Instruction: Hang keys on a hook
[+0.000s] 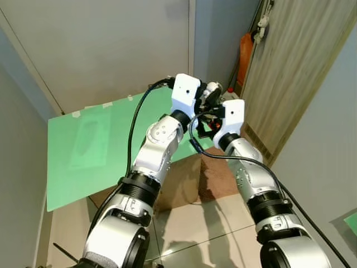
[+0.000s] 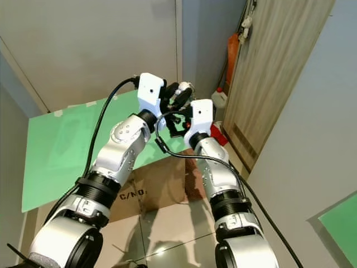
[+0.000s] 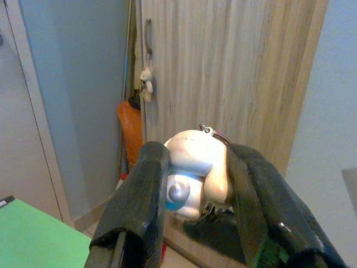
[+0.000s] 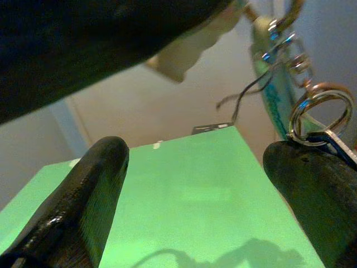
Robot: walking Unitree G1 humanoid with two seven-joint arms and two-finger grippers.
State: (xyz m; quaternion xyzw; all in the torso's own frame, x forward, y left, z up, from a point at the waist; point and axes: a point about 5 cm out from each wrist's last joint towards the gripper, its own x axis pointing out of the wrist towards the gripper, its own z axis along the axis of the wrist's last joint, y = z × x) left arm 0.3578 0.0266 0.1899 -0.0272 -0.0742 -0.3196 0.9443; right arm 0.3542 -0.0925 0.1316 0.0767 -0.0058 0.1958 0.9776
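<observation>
Pinching a white toy keychain (image 3: 195,173) between its two black fingers, the left pincer (image 3: 195,201) sits at mid-frame in the left wrist view, presumably so the metal ring dangles free. The right pincer (image 4: 212,195) stands spread just beside it, one finger touching the key ring (image 4: 321,114), likely to steady or take it. Farther out, at upper left, a hook (image 3: 147,39) on the wooden door (image 3: 234,72) already carries a small charm.
</observation>
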